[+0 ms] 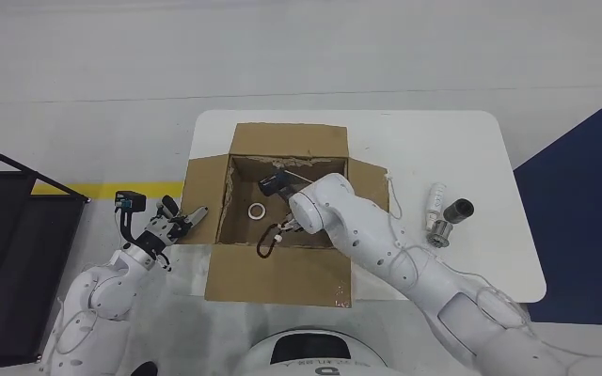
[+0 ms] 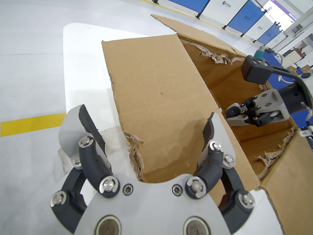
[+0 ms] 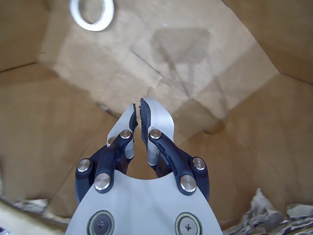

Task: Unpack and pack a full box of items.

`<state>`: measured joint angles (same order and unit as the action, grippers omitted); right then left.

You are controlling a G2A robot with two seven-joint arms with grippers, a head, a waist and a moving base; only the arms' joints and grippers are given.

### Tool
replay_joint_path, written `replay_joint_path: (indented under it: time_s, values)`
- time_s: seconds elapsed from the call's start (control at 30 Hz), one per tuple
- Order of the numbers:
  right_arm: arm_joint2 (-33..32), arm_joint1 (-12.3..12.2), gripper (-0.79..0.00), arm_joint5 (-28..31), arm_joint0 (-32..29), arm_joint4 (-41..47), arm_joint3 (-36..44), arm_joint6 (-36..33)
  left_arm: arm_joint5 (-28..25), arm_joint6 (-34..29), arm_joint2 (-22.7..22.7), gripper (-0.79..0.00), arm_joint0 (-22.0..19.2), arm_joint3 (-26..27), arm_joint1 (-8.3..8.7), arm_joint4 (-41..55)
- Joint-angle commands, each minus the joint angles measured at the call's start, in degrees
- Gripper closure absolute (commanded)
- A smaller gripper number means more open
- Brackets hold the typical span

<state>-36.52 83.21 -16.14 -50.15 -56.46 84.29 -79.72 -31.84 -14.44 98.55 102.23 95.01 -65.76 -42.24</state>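
A white worktop (image 1: 470, 141) carries the open cardboard box (image 1: 287, 139). The right gripper (image 3: 138, 106) hangs inside it, jaws almost closed on nothing. The left gripper (image 2: 146, 113) sits at the box's left flap, jaws spread wide. A white ring (image 3: 74, 10) lies on the box floor.

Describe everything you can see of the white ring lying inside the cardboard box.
The white ring is a smooth, flat-sided band, perhaps a tape roll, with a wide open centre through which the brown cardboard box floor shows. It lies flat on that floor, near the wall on the robot's left side, and looks intact. Only the floor touches it; the shut right gripper hangs inside the box, apart from it.
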Motion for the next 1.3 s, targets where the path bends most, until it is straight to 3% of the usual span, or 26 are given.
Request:
replay_joint_path:
  time_s: [0.0,0.07,0.13,0.43,0.47,0.5,0.67,0.77,0.83,0.9,1.27]
  values:
    - [0.62,0.48,-0.585,0.76,-0.25,1.70,-0.10,2.21,0.00,0.00,0.00,-0.785,0.00,0.00,0.00,0.00]
    - [1.32,1.14,-0.588,0.99,-0.43,3.39,-1.07,5.15,0.00,0.00,0.00,-0.785,0.00,0.00,0.00,0.00]
    - [2.50,1.90,-0.496,1.94,-0.63,5.27,-2.95,7.61,0.00,0.00,0.00,-0.785,0.00,0.00,0.00,0.00]
    - [6.34,5.07,-0.557,7.08,1.69,11.41,-12.37,11.49,0.00,0.00,0.00,-0.785,0.00,0.00,0.00,0.00]
    - [6.92,5.37,-0.425,7.17,2.09,11.13,-13.38,11.27,0.00,0.00,0.00,-0.785,0.00,0.00,0.00,0.00]
    - [7.67,5.70,-0.369,7.13,2.56,10.48,-14.33,10.88,0.00,0.00,0.00,-0.785,0.00,0.00,0.00,0.00]
    - [10.61,7.50,-0.339,7.36,4.41,9.80,-18.15,8.29,0.00,0.00,0.00,-0.785,0.00,0.00,0.00,0.00]
    - [11.56,8.43,-0.274,7.12,5.36,9.44,-19.77,7.78,0.00,0.00,0.00,-0.785,0.00,0.00,0.00,0.00]
    - [11.56,8.88,-0.105,6.70,6.01,9.21,-20.56,8.26,0.00,0.00,0.00,-0.785,0.00,0.00,0.00,0.00]
    - [11.30,9.17,0.000,5.92,6.74,8.62,-21.00,8.59,0.00,0.00,0.00,-0.785,0.00,0.00,0.00,0.00]
    - [3.89,7.25,0.000,0.47,7.51,4.99,-17.29,9.44,0.00,0.00,0.00,-0.785,0.00,0.00,0.00,0.00]
